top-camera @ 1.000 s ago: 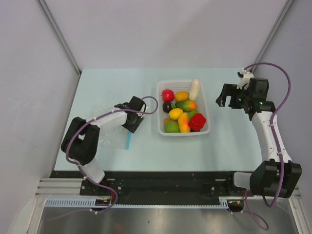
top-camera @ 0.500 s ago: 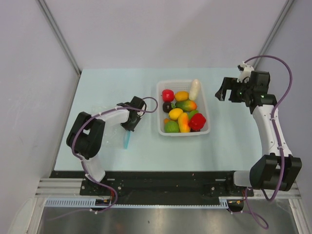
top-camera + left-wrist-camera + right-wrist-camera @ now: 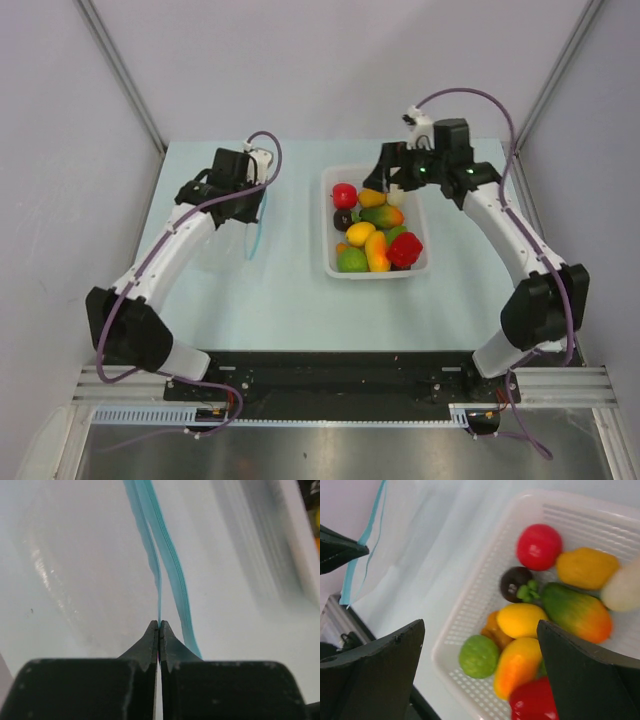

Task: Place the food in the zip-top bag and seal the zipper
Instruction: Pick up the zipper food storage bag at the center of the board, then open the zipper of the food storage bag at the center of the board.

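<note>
My left gripper (image 3: 251, 203) is shut on one lip of the teal zipper (image 3: 156, 580) and holds the clear zip-top bag (image 3: 215, 250) raised at the left of the table. The other lip (image 3: 176, 585) hangs apart beside it. The food lies in the white basket (image 3: 327, 232): a red tomato (image 3: 538, 546), a dark purple fruit (image 3: 515, 582), a yellow lemon (image 3: 521, 620), a green lime (image 3: 478, 656), a red pepper (image 3: 534, 700), a white piece (image 3: 622, 591) and others. My right gripper (image 3: 480, 625) is open and empty above the basket (image 3: 386, 183).
The bag and its zipper (image 3: 367, 540) show left of the basket in the right wrist view, with the left gripper's finger (image 3: 340, 550) on them. Grey walls close in the table at the back and sides.
My left arm has stretched toward the back, lifting the bag by its zipper edge. My right arm has swung left from the table's right side to above the basket.
</note>
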Controlling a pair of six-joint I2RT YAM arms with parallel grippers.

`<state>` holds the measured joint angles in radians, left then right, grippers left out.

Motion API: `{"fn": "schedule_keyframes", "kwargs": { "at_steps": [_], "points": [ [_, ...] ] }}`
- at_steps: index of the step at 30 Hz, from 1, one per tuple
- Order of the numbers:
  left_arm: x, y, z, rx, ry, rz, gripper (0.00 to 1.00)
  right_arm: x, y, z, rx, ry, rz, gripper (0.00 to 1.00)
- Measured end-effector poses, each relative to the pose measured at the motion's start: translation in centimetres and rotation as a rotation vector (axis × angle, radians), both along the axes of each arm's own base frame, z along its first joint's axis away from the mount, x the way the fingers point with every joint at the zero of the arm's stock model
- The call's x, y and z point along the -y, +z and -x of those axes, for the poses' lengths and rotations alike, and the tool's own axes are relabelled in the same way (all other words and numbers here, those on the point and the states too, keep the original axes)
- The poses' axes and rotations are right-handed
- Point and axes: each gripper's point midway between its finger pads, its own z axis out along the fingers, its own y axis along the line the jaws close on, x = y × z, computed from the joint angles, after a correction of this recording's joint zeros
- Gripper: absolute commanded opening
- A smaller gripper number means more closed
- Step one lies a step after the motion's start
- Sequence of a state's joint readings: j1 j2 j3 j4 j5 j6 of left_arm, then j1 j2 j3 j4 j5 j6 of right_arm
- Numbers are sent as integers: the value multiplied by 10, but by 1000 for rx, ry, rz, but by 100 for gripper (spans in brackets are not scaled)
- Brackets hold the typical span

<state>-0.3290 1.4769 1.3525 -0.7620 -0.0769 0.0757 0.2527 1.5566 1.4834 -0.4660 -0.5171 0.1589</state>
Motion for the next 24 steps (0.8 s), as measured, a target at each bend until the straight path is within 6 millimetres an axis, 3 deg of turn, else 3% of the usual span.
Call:
{"fn": "schedule_keyframes", "kwargs": {
  "at_steps": [4, 11, 17, 20, 21, 24],
  "points": [
    [7, 29, 7, 59, -22, 64, 0, -66, 6, 3, -24, 124, -51, 95],
    [17, 31, 22, 38, -48, 140, 0, -162, 24, 18, -61, 296, -172, 91],
    [21, 36, 28, 27, -32, 219, 0, -215, 0, 31, -165, 357, -206, 87],
    [18, 39, 27, 18, -3, 273, 0, -231, -18, 40, -222, 367, -200, 77],
    [17, 39, 26, 12, 6, 292, 0, -235, -22, 43, -236, 369, -199, 68],
    [16, 42, 24, 10, 22, 343, 0, -248, -31, 48, -257, 373, -203, 55]
  ]
}}
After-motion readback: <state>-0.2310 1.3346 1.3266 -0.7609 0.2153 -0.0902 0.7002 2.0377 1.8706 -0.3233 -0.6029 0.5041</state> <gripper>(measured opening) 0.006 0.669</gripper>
